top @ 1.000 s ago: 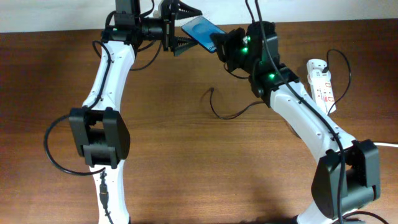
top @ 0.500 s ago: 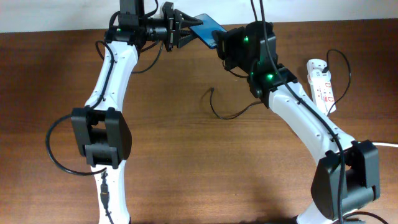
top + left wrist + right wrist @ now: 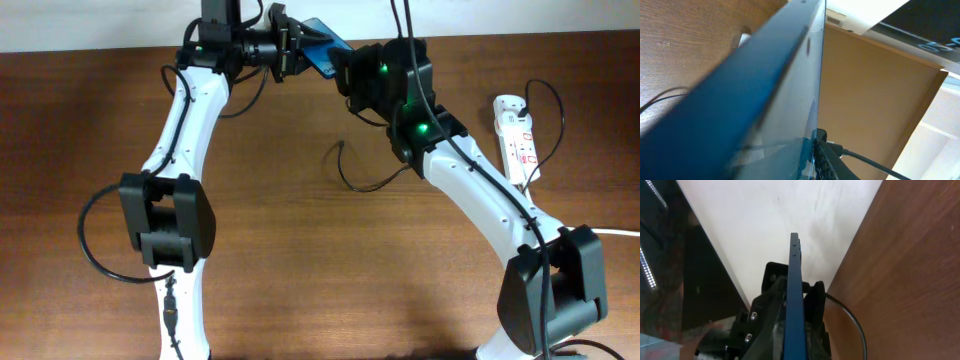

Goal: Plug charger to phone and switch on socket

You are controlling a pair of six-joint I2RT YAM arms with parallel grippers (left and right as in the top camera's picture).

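The phone, blue-screened, is held in the air over the table's far edge between both grippers. My left gripper is closing on its left end, and my right gripper is shut on its right end. In the left wrist view the phone fills the frame, with one black pad against its edge. The right wrist view shows the phone edge-on between my own fingers. The charger lies loose on the table, its connector free. The socket lies at the far right.
A thick white cord leaves the table at the right edge. A black plug lead loops above the socket. A pale wall stands right behind the table's far edge, close to both grippers.
My left gripper has moved right onto the phone's left end and is closing on it. My right gripper has shifted slightly left and toward the far edge.
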